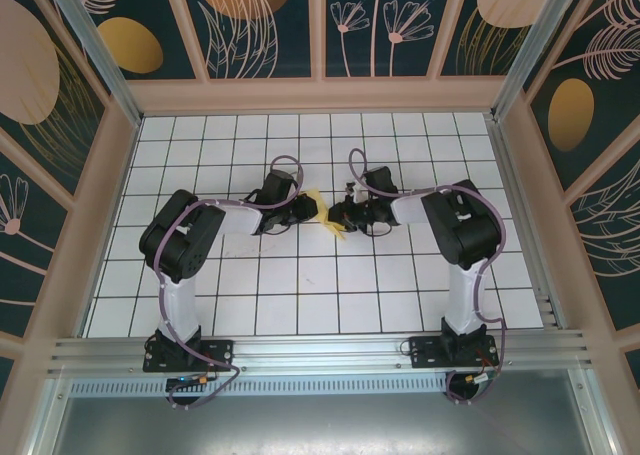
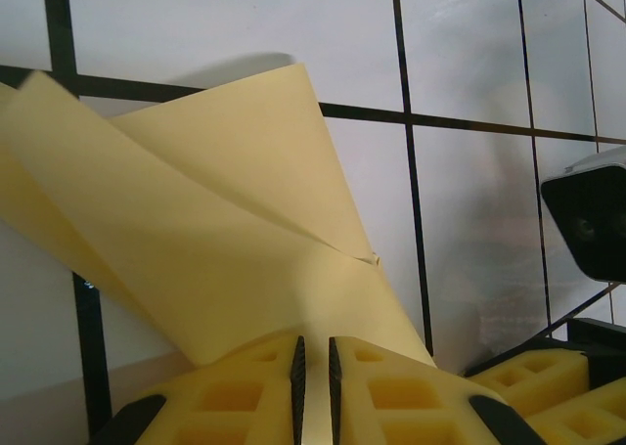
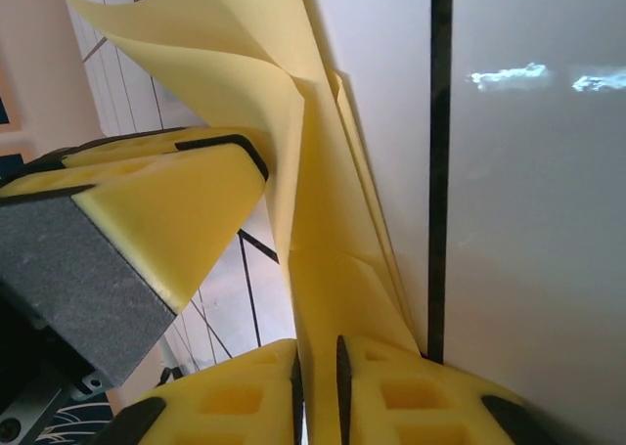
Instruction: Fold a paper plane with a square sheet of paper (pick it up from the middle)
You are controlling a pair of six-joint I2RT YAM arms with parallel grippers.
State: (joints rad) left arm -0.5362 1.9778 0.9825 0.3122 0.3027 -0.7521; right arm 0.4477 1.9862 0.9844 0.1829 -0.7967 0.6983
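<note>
Light, floppy, easily creased yellow paper [image 2: 225, 259] is pinched in the near-closed jaws of the left gripper [image 2: 313, 345] and right gripper [image 3: 318, 352]; probably best gripped at folded edges.

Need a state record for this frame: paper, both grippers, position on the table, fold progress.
paper: pale yellow sheet, partly folded, creases visible, flaps standing loose
position: middle of the white grid table
left: left gripper pinching the sheet, jaws almost together
right: right gripper pinching the sheet, which runs up out of its jaws
relation: the two grippers face each other, close together, on opposite sides of the sheet
progress: no dart shape yet
</note>
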